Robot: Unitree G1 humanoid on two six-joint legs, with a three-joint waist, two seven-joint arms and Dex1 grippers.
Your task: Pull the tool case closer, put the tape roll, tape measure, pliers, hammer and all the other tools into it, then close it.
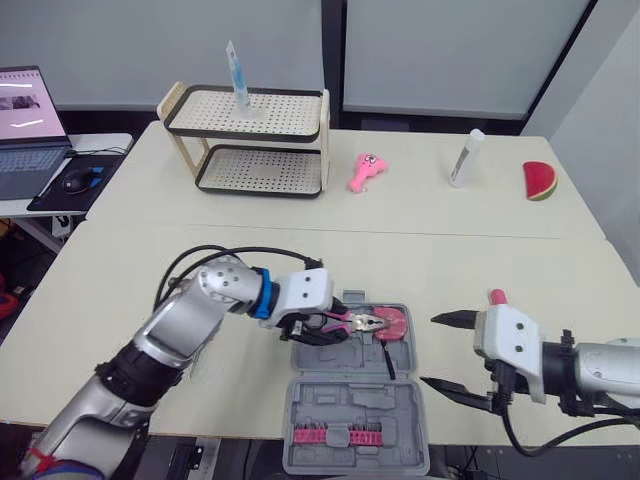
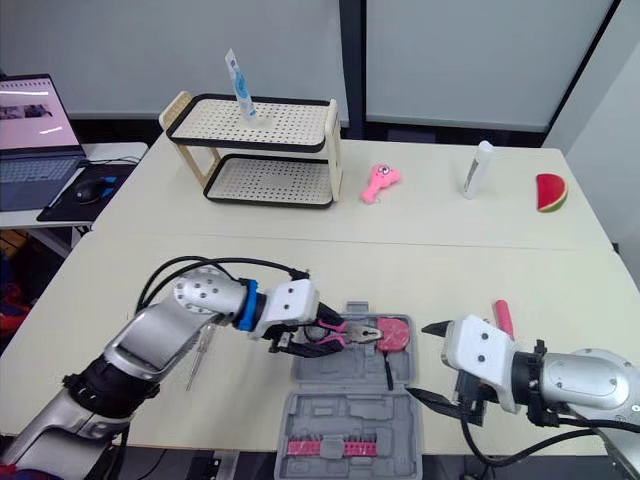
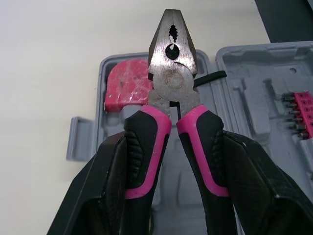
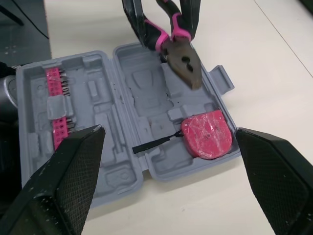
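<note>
The grey tool case lies open at the table's front centre, with a row of pink bits in its near half. A red tape measure sits in the far half. My left gripper is shut on the pink-and-black handles of the pliers, holding them just above the far half, nose toward the tape measure. My right gripper hovers open and holds nothing, to the right of the case. A pink-handled tool lies behind it.
A screwdriver lies under my left forearm. At the back stand a two-tier rack, a pink toy, a white bottle and a watermelon slice. A laptop sits on a side table at far left.
</note>
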